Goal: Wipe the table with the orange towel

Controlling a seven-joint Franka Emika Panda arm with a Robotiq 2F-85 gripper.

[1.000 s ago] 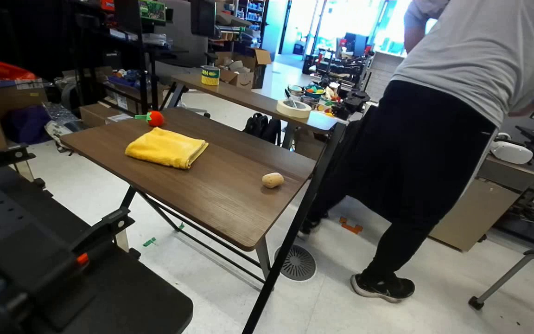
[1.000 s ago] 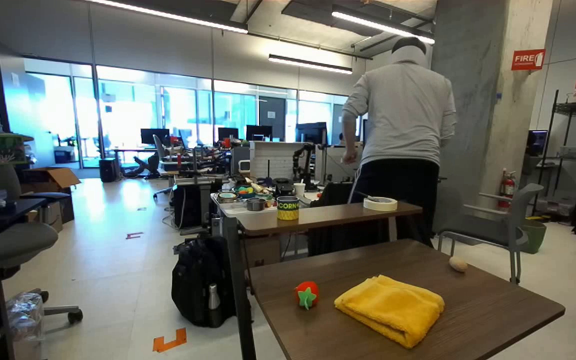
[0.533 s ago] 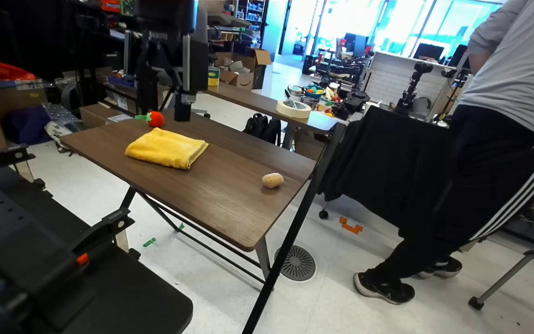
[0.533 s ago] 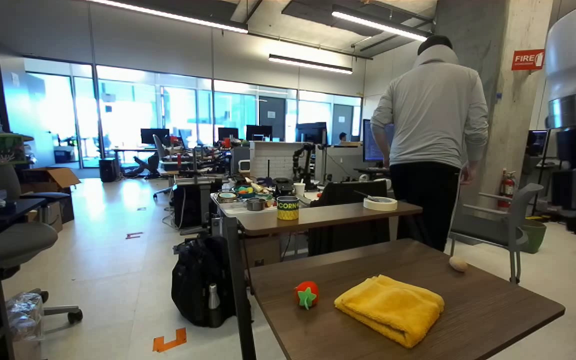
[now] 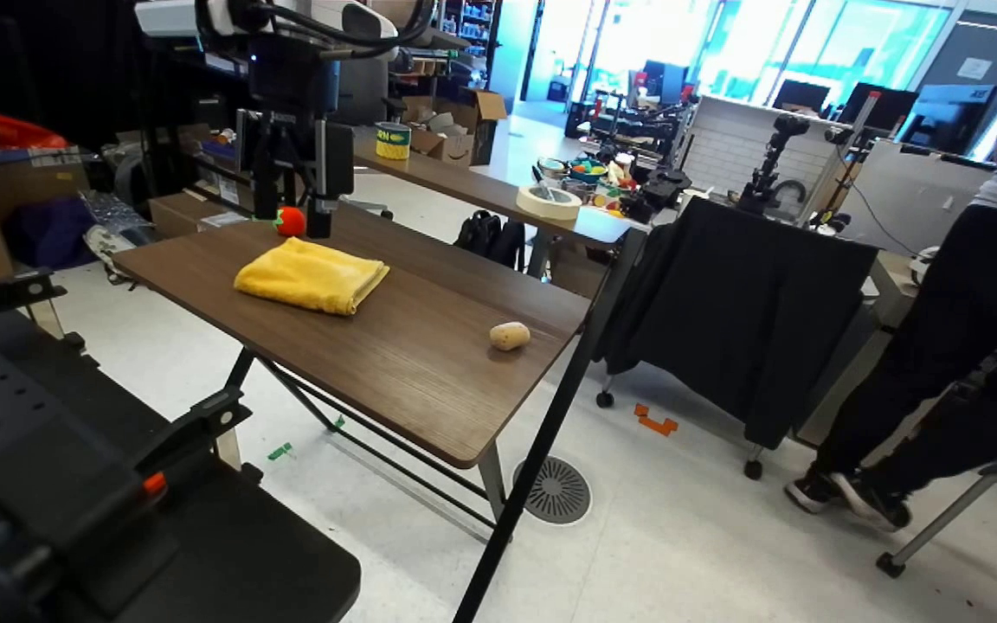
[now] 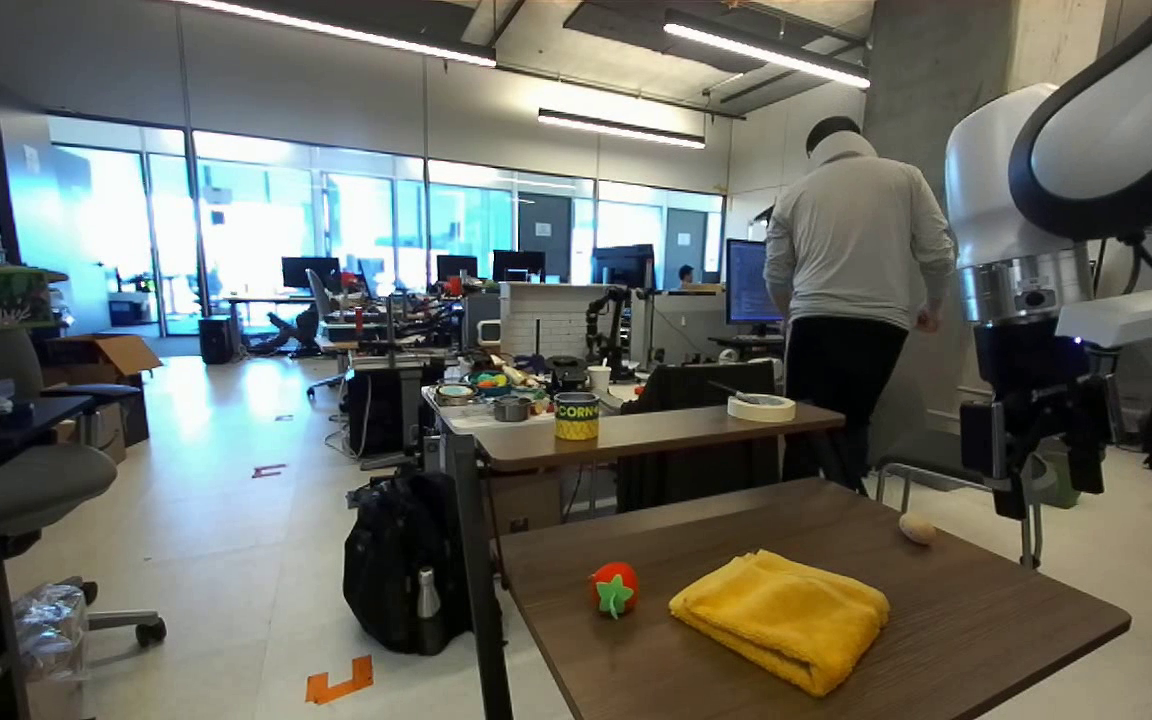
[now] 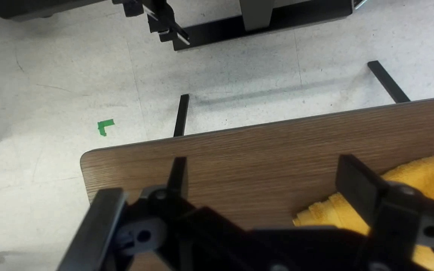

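Note:
The orange-yellow towel [image 5: 312, 275] lies folded in a flat pad on the brown table [image 5: 429, 381]. It also shows in an exterior view [image 6: 781, 615] and, partly hidden by a finger, at the lower right of the wrist view [image 7: 428, 177]. My gripper [image 5: 293, 216] hangs in the air pointing down, apart from the towel. In an exterior view the gripper [image 6: 1048, 488] is over the table's right side. In the wrist view the fingers [image 7: 263, 165] are wide apart with nothing between them, above bare wood, the towel's corner near the right finger.
A red toy with a green top [image 6: 613, 588] and a potato [image 6: 917, 528] lie on the table. A raised shelf [image 6: 656, 432] along one side bears a corn can [image 6: 576, 416] and a tape roll [image 6: 760, 408]. A person [image 6: 846, 260] stands beyond it.
The arm was out of one exterior view one second ago, and only its fingers showed at the top of the other. It has since moved down in both of them. The person has moved away to the side. The towel has not moved.

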